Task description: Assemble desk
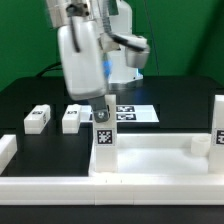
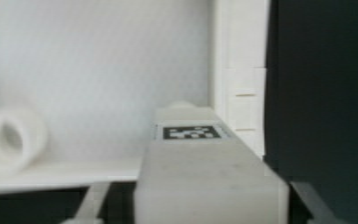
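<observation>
Leg (image 1: 103, 138) upright, long axis vertical, tag outward, at panel (image 1: 150, 162) corner toward the exterior view's left, directly beneath hand (image 1: 102, 122), pinched between its fingers (image 2: 91, 205).

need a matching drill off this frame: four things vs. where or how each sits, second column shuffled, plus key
Things:
1. tagged leg
2. leftmost loose leg
3. marker board
4. tabletop

Places or states:
A. flat on the black table, just behind the tagged leg
B. upright, gripped by the end effector
C. lying on the black table, far on the exterior view's left
D. nearest the camera, raised rim along its front

Pairs: 1-B, 2-C, 3-A, 4-D
</observation>
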Controlling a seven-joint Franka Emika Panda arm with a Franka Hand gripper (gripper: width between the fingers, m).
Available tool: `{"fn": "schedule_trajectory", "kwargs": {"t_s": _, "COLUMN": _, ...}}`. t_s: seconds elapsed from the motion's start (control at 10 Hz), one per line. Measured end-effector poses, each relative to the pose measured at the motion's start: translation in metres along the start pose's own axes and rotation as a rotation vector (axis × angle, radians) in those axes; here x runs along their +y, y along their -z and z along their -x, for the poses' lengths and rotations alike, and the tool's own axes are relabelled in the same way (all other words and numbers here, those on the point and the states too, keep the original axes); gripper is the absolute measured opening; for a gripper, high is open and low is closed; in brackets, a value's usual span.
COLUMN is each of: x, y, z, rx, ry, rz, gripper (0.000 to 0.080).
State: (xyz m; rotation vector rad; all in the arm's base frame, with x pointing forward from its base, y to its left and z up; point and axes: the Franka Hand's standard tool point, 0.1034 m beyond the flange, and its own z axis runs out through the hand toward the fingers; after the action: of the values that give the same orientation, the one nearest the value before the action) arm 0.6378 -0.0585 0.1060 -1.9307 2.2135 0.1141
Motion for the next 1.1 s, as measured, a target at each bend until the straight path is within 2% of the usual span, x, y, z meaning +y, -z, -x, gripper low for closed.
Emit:
{"fn": "schedule_trajectory", "kwargs": {"t_s": 0.1, "x": 0.001, "y": -0.001, "z": 0.000, "rx": -0.033, "ry": -0.168, "rz": -0.033, "gripper": 0.0294}}
{"fn": "schedule_trajectory", "kwargs": {"t_s": 0.3, "x": 0.001, "y": -0.002, "z": 0.001, "rx": -0.032, "ry": -0.185, "rz": -0.033, "gripper": 0.0296}}
{"fn": "schedule_trajectory", "kwargs": {"t_s": 0.4, "x": 0.001, "y": -0.002, "z": 0.002, "rx": -0.028, "ry": -0.117, "rz": -0.032, "gripper": 0.0296}}
{"fn": "schedule_trajectory", "kwargs": {"t_s": 0.5, "x": 0.001, "y": -0.002, "z": 0.005, "rx": -0.009, "ry": 0.087, "rz": -0.026, "gripper": 0.0296}}
{"fn": "schedule_trajectory", "kwargs": {"t_s": 0.6, "x": 0.001, "y": -0.002, "z": 0.009, "rx": -0.009, "ry": 0.301, "rz": -0.020, "gripper": 0.0541}}
{"fn": "schedule_trajectory", "kwargs": {"t_s": 0.7, "x": 0.003, "y": -0.003, "z": 0.016, "rx": -0.004, "ry": 0.498, "rz": 0.000, "gripper": 0.0627}}
{"fn": "schedule_trajectory", "kwargs": {"t_s": 1.1, "x": 0.003, "y": -0.004, "z": 0.013, "rx": 0.008, "ry": 0.787, "rz": 0.006, "gripper": 0.0648}}
